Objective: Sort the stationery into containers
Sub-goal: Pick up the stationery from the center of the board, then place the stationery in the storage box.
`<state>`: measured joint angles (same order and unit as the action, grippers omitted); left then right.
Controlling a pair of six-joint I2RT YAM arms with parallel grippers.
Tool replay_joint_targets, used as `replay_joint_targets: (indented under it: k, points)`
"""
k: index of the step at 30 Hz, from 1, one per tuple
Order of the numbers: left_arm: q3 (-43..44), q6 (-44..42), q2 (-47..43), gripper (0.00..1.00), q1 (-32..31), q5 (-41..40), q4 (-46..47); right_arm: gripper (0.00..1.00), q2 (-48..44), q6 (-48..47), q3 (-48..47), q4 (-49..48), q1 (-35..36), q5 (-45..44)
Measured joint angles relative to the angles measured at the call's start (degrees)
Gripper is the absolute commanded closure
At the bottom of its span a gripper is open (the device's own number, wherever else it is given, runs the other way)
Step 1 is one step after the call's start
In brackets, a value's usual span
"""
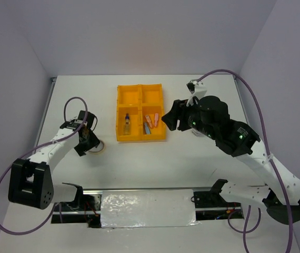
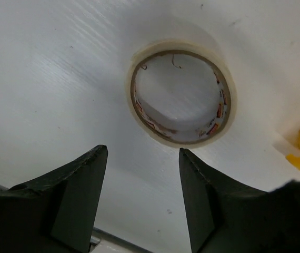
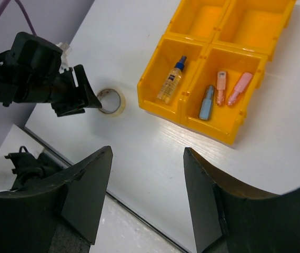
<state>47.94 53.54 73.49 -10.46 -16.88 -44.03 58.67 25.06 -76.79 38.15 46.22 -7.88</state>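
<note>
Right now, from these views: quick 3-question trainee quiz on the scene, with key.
1. True or false: the beige tape ring lies inside the orange tray.
2. How many sticks share one compartment? A) one B) two C) three
3. Fill in: seen from the top camera, the blue-capped bottle lies in the tray's near-____ compartment.
Key: 1 false; 2 C; 3 left.

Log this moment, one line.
left gripper: open beside beige tape ring | right gripper: open | orange-yellow plastic tray: blue-capped bottle, two pink sticks, light-blue stick
</note>
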Motion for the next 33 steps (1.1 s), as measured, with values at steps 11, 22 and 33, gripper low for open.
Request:
replay_joint_targets:
  k: [11, 22, 33]
  points:
    - [-4.85, 5.99, 6.60, 0.43, 2.14, -1.03, 7.15, 0.35, -0.92, -4.74, -3.34, 6.95, -0.96, 0.42]
    - [-5.46, 8.02, 7.67, 1.00, 2.19, -1.64, 8.94, 0.35, -1.33, -7.19, -6.73, 9.57, -1.90, 0.63]
    - [27.91, -13.18, 9.14, 1.00, 2.27, 1.46, 12.31, 0.35, -1.70, -8.22, -7.21, 9.94, -6.56, 3.37]
